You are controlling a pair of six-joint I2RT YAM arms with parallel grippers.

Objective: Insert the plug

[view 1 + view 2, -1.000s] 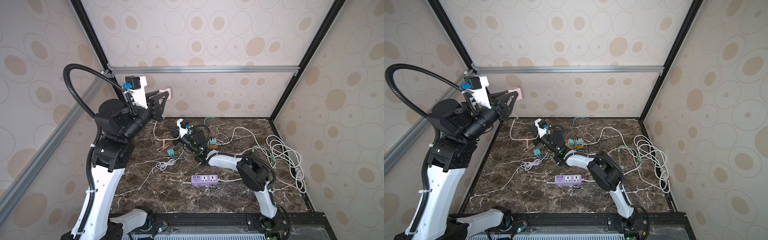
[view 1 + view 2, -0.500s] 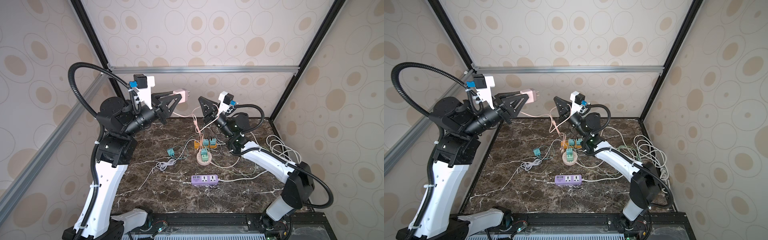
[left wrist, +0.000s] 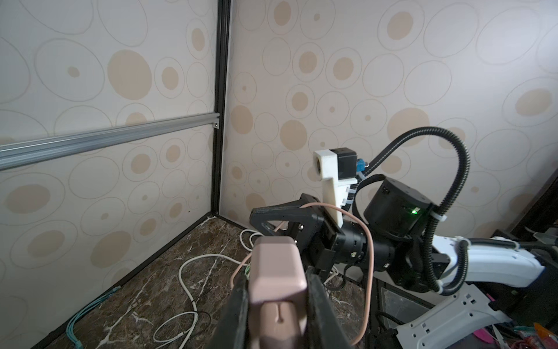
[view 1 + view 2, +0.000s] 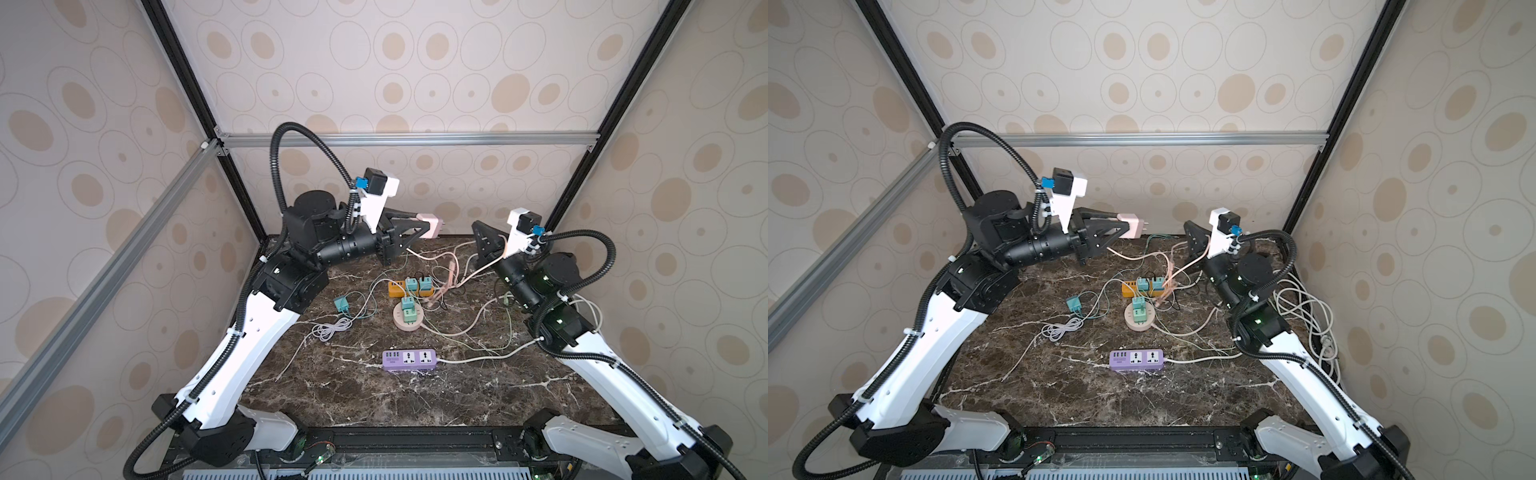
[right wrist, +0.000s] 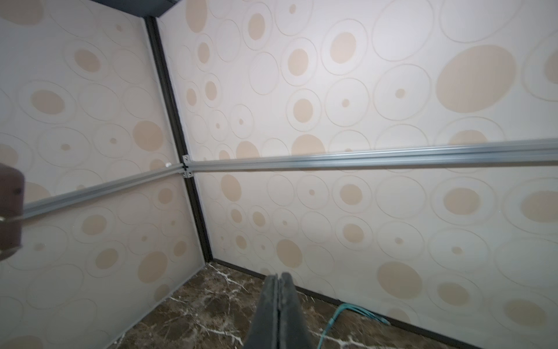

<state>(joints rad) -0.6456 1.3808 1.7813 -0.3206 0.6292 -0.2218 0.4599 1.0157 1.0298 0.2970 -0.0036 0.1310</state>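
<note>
Just a boxy, pale-pink plug [image 3: 276, 272]

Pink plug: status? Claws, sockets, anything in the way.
Left claw shut on pink plug, held high near back wall. Right claw shut, pink cable draped across it. Purple strip sockets empty; loose cables behind it.

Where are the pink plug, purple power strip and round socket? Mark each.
pink plug [image 4: 431, 225], in a top view, side face.
purple power strip [image 4: 409, 360], in a top view, middle of top face.
round socket [image 4: 406, 327], in a top view, bare front rim.
</note>
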